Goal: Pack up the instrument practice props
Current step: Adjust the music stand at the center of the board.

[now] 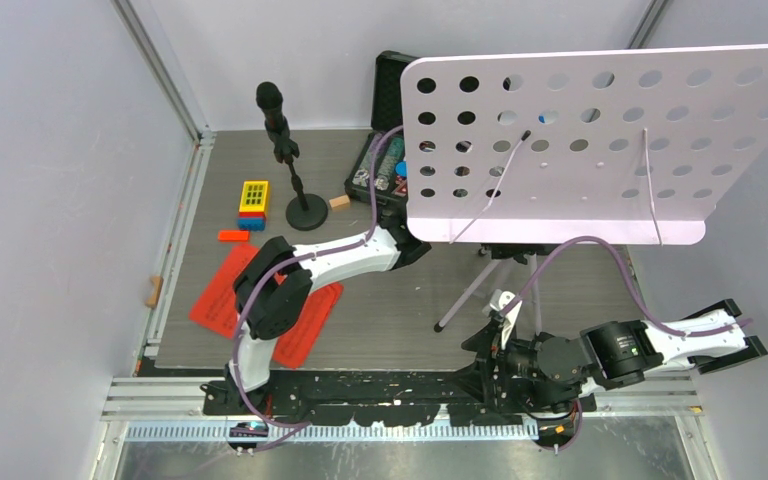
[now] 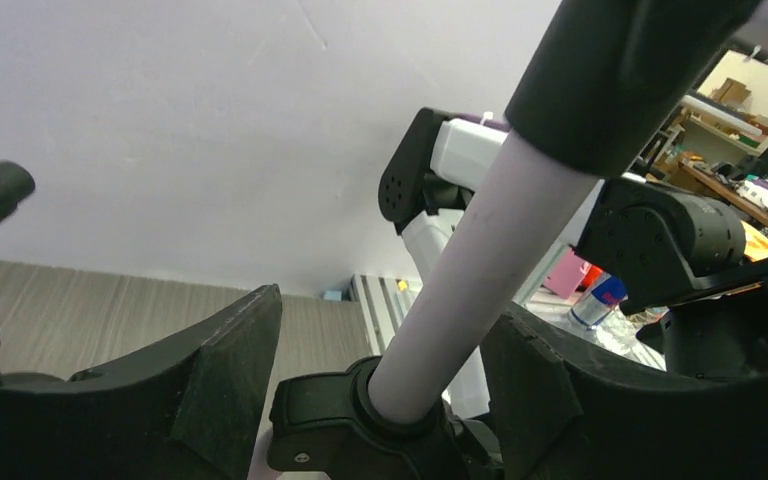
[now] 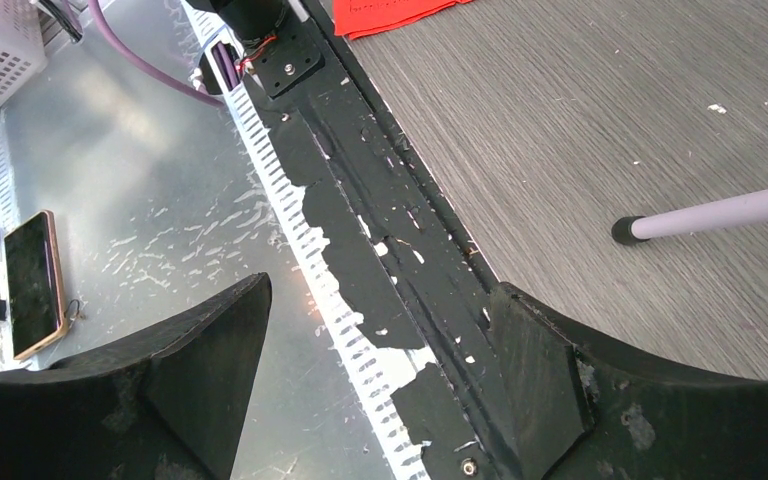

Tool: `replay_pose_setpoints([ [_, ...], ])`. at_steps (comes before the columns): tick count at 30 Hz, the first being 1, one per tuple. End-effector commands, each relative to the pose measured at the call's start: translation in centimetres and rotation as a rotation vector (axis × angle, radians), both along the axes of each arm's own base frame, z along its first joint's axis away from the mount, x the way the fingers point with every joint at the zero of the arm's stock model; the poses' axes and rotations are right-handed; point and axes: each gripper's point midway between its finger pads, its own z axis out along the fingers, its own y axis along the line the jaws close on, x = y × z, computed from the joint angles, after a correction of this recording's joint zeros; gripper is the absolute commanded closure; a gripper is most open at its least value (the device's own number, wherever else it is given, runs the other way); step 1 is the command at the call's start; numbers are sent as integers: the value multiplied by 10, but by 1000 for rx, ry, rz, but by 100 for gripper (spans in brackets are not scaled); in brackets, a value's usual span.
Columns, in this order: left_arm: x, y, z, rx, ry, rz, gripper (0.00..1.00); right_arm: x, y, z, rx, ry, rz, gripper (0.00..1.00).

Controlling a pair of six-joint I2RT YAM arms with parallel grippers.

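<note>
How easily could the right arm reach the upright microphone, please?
Probably not easily: the microphone stands far left, beyond the left arm and the rack's tripod legs, though the right gripper points left.

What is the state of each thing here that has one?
music rack: standing, tripod legs spread.
microphone: upright on its pole.
red pages: lying flat on the table.
black case: open.
left gripper: jaws open, either side of the rack pole.
right gripper: jaws open, empty.
</note>
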Motion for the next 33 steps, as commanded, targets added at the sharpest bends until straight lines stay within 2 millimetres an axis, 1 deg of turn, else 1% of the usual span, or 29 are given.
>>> replay_pose_setpoints([
  [1, -12, -2, 5, 30, -68, -14, 28, 0, 5, 15, 81, 34, -18, 15],
  [6, -12, 2, -4, 59, -74, 2, 31, 1, 3, 16, 85, 36, -23, 15],
  [9, -12, 5, -5, 69, -79, 18, 38, 1, 3, 16, 86, 35, -25, 15],
  [11, -12, 6, -2, 66, -80, 21, 46, 1, 4, 15, 85, 34, -27, 15],
  [15, -11, 5, 8, 52, -81, 25, 72, 1, 5, 14, 85, 34, -27, 15],
  [17, -9, 4, 11, 56, -83, 32, 87, 1, 6, 14, 83, 36, -27, 15],
  [18, -8, 4, 11, 62, -86, 36, 91, 1, 6, 13, 82, 37, -28, 15],
  [21, -1, 6, 5, 118, -102, 84, 96, 1, 5, 13, 80, 42, -30, 14],
  [22, 0, 9, 8, 127, -113, 106, 97, 1, 5, 13, 80, 43, -30, 14],
  [24, 6, 14, 6, 160, -127, 157, 100, 1, 5, 13, 82, 43, -32, 15],
  [27, 15, 25, 7, 204, -144, 240, 100, 1, 5, 12, 84, 39, -34, 15],
  [30, 18, 34, 14, 211, -159, 283, 100, 2, 6, 12, 84, 33, -35, 15],
  [33, 18, 37, 19, 197, -162, 298, 100, 2, 6, 12, 86, 30, -34, 15],
])
